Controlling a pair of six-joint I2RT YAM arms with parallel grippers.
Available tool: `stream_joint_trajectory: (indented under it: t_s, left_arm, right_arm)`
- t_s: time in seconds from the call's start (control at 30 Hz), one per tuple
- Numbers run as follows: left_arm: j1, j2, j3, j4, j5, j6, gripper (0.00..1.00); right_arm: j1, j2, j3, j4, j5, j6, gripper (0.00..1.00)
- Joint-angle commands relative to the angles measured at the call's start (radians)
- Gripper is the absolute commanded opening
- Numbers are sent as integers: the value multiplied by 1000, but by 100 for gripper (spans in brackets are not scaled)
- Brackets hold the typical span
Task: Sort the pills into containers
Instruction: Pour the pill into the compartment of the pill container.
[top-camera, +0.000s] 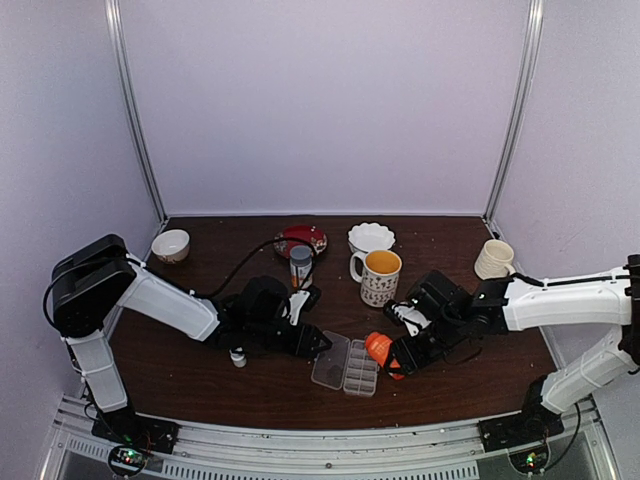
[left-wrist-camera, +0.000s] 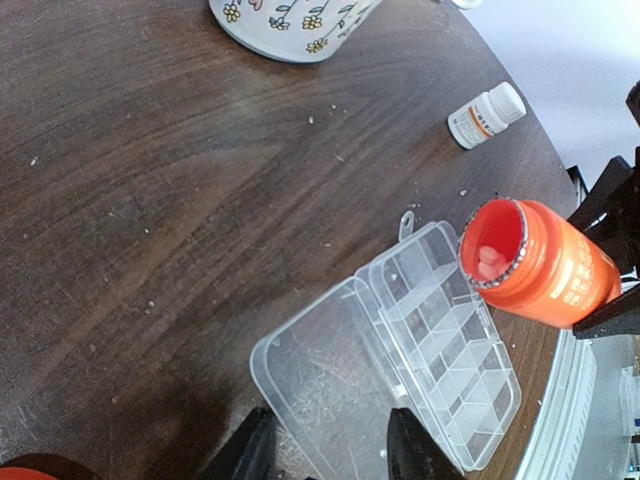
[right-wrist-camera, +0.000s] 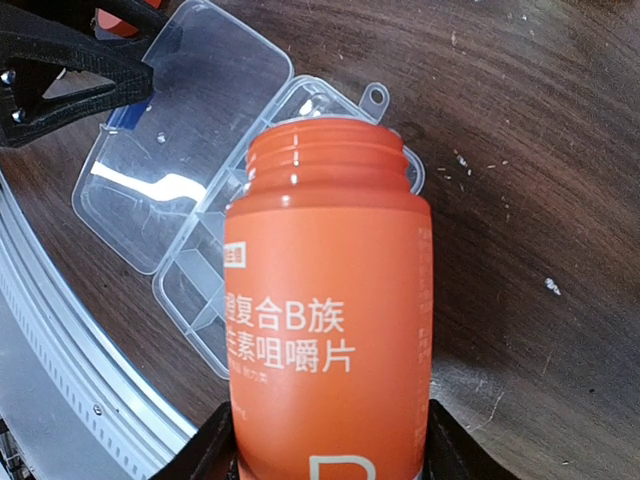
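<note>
Soft, even overhead light fills the top view. Shadows on the dark table (top-camera: 200, 385) are faint, and fine detail is coarse. In the left wrist view the wood carries a pale sheen towards 12 o'clock, the corner at 2 o'clock blows out white, and the edges bow. In the right wrist view the orange bottle (right-wrist-camera: 330, 330) lettering is sharp, and a white glare streak crosses the pill box (right-wrist-camera: 170, 185) lid at 9 o'clock.
</note>
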Motion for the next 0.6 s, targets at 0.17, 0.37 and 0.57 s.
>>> stream_joint_trajectory:
  t_s: [0.17,0.37,0.57]
  left_arm:
    - [-3,16,-16,60,-11,5,41]
    - [-5,20,-29,88,-17,-4,41]
    - [-5,20,-40,107,-18,-6,41]
  right_arm:
    - [-3,-14,3,51,-60,13,0]
    - [-3,20,31,-22,-10,-9,0]
    - [-3,16,45,-37,7,-8,0]
